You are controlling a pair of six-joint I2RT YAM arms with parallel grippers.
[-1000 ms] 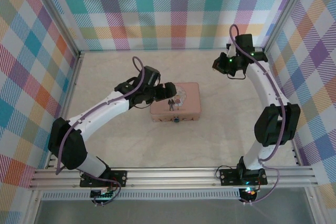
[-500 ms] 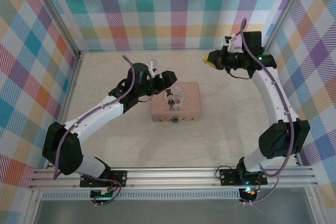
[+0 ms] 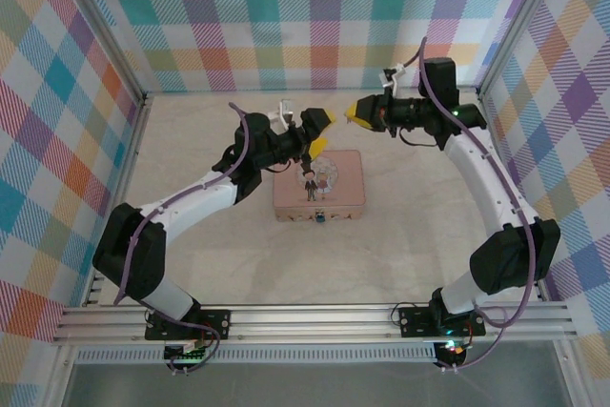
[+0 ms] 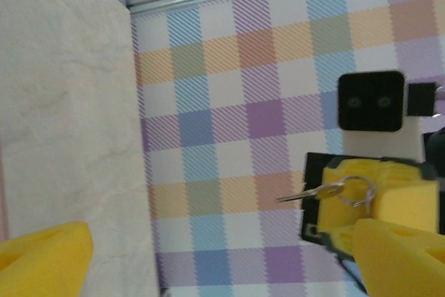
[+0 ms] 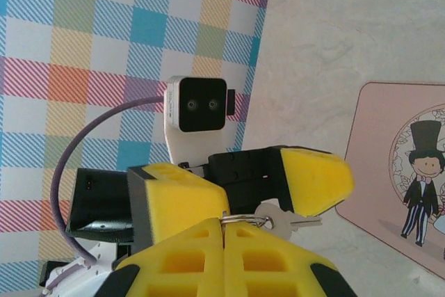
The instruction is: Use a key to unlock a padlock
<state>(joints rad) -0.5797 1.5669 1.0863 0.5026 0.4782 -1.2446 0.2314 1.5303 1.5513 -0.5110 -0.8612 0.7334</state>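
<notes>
My right gripper (image 3: 358,111) hangs above the back of the table, shut on the ring of a small silver key (image 5: 279,219). The key sticks out sideways from the closed yellow fingertips (image 5: 208,255). My left gripper (image 3: 321,132) faces it from the left, open, with nothing between its fingers (image 4: 43,255). In the left wrist view the key (image 4: 314,193) points to the left from the right gripper (image 4: 379,199). The pink tin (image 3: 319,185) lies below both grippers. The padlock (image 3: 321,217) is a tiny dark piece at the tin's near edge.
Plaid walls enclose the table on three sides, with metal posts at the back corners (image 3: 143,97). An aluminium rail (image 3: 305,316) runs along the near edge. Bare marble-look table (image 3: 400,245) lies around the tin.
My left gripper rose from the tin's left side and swung back toward the right gripper, its jaws wider. The right gripper moved left with the key toward it.
</notes>
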